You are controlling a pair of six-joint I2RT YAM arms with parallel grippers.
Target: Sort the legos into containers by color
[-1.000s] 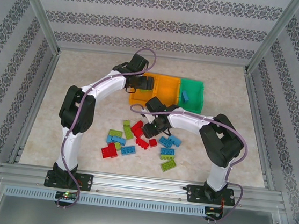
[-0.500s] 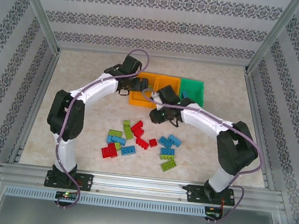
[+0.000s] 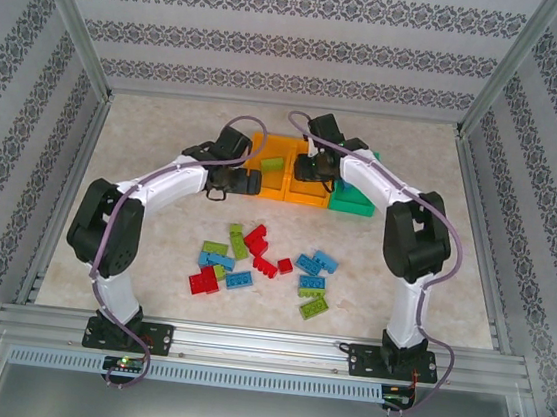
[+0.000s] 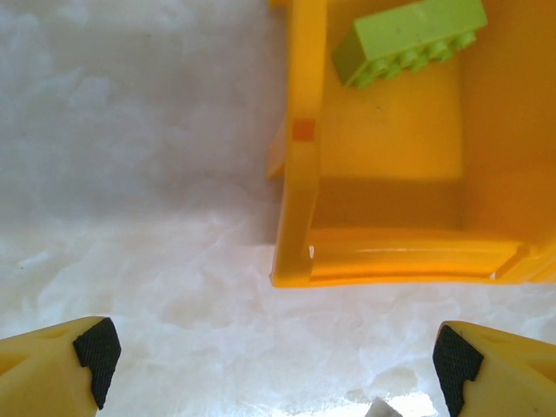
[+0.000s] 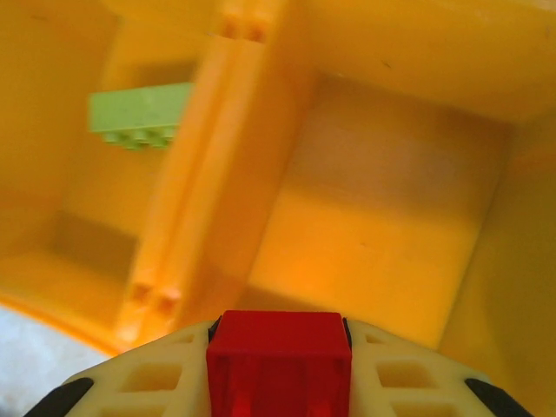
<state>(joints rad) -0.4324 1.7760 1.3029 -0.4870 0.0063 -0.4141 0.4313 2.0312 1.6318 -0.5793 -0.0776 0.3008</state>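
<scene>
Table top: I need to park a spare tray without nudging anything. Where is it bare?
Bare: the right side of the table, between the right arm and the frame rail; also the far-left corner beyond the left arm. A thin strip runs between the bins and the legos. Crowded: that pile in the middle, and the bins, where both arms reach.

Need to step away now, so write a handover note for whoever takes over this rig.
Left hand: open, empty, over the table just in front of the left orange bin.
Right hand: shut on a red lego, above the middle orange bin, which looks empty.
Done: one green lego lies in the left orange bin. The green bin is mostly hidden by the right arm.
Left: drop the red one, then sort the loose legos on the table between the arms.
</scene>
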